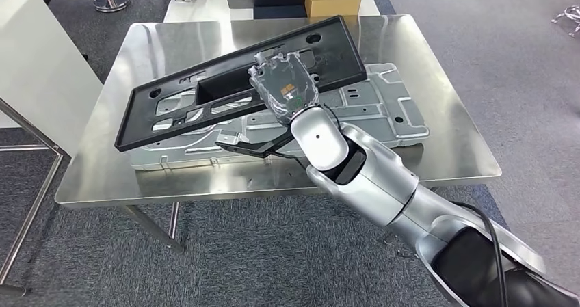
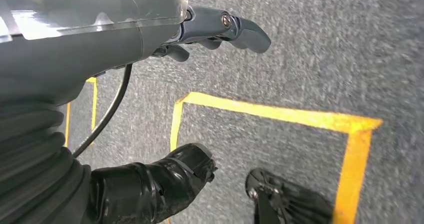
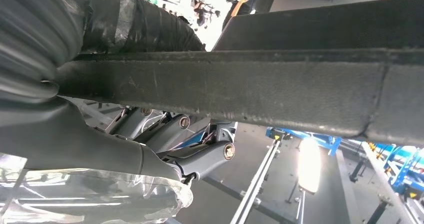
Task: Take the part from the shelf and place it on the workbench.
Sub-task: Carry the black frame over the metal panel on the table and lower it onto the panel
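Right up close you've got the robot's silver right arm reaching out from the lower right toward the steel workbench [image 1: 438, 150], and its right hand [image 1: 286, 88] is clamped on the long black plastic part [image 1: 205, 98]. Grip is roughly mid-length on the near rim, which makes sense to me: grab a long panel near its middle and it won't swing down at either end. From the right wrist view you can see the part's edge [image 3: 300, 94] running straight across with the fingers [image 3: 200, 156] over its upper face and the thumb beneath, so the hand is pinching it, not carrying it from below.

That panel sits tilted over the workbench, far end higher, held over a grey stamped metal plate [image 1: 383, 115] that's already flat on the top. Can't tell if the low left corner is touching the plate or just hovering over it. So I'd say it's basically at the set-down stage, just not let go.

Wrist is bent with the palm facing the part, forearm angled up off the workbench edge.

Left hand [image 2: 220, 32] hangs down by the carpet, holding nothing, fingers loosely curled and apart.
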